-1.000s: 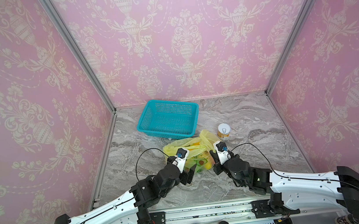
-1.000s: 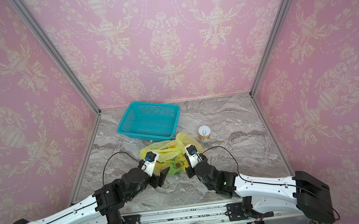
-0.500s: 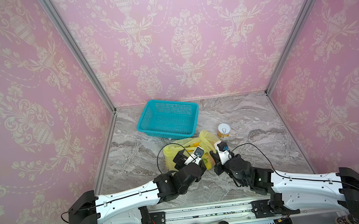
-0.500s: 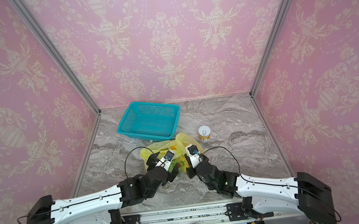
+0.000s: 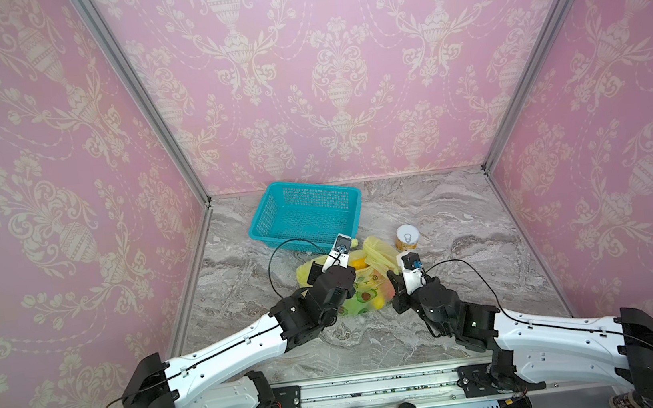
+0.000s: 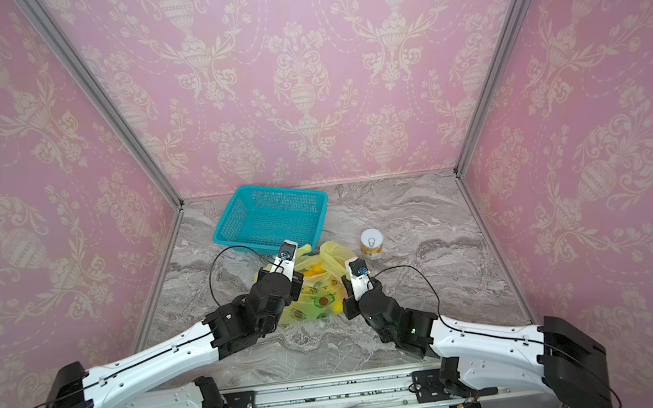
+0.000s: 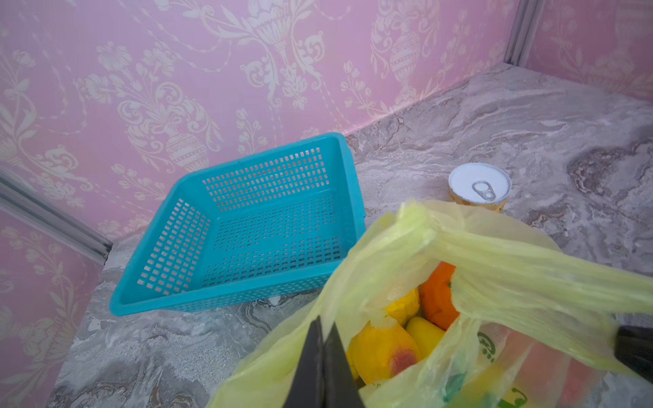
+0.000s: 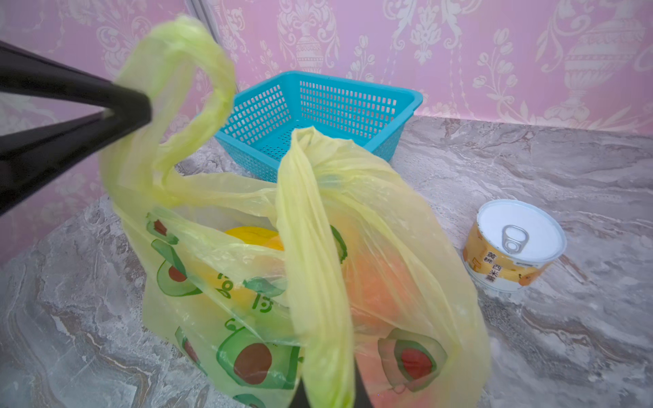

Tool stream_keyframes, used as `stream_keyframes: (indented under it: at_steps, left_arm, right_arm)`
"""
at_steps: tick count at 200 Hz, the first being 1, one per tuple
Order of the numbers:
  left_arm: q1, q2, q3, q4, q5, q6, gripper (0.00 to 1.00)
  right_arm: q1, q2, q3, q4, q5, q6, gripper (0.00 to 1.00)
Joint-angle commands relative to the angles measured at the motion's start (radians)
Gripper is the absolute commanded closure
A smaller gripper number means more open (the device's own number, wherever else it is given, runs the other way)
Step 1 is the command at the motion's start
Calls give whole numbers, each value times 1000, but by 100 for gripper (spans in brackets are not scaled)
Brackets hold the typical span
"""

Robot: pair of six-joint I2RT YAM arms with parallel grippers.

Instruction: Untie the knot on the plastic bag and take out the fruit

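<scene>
In both top views the plastic bag (image 5: 364, 293) (image 6: 319, 298) sat on the marble tabletop (image 5: 472, 213), just in front of the teal basket (image 5: 305, 216) and near a small can (image 5: 408, 238) to its right. The left arm (image 5: 228, 350) and the right arm (image 5: 539, 327) met it from either side, and the claw tips were hidden under the wrist cameras there. In the left wrist view the left claw (image 7: 322, 356) was clenched, its two dark fingers (image 7: 308, 360) pressed together on the rim of the bag's open mouth. Fruit (image 7: 383, 348) lay inside: an orange piece (image 7: 438, 296) and several yellow ones. The basket stood upright beyond the bag, and the can beside it showed its white pull-tab lid. In the right wrist view the right claw (image 8: 330, 395) was closed on one yellow-green handle strap (image 8: 311, 247) rising from the bag. The left claw (image 8: 129, 106) pinched the other handle loop (image 8: 221, 88), held up and apart from the first.
</scene>
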Motion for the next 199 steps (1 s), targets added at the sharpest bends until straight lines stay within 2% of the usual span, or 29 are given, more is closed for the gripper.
stream_keyframes:
  at_steps: [1,15,25,56,84,122,150,175,199]
  left_arm:
    - [31,-64,22,-82,-7,-77,100]
    - [46,-95,14,-106,-15,-104,100]
    - [59,-115,8,-123,-11,-124,100]
    - [93,-168,5,-198,-38,-175,100]
    - [163,-244,-11,-268,-48,-237,100]
    - [306,-357,-45,-317,73,-310,100]
    - [379,-411,-58,-344,126,-345,100]
    - [430,-421,-68,-348,182,-368,100]
    - [475,-390,-80,-327,250,-379,100]
  right_arm:
    - [-53,-41,25,-109,19,131,100]
    - [-100,-63,57,-122,-72,135,100]
    - [-117,-71,98,-163,-90,130,100]
    - [-129,-69,240,-367,-28,118,100]
    - [-140,-96,249,-419,-21,119,100]
    - [-182,-145,269,-505,4,139,100]
    - [-206,-182,301,-577,-4,139,100]
    - [-211,-222,293,-624,8,170,100]
    - [-211,-258,239,-598,-3,195,100]
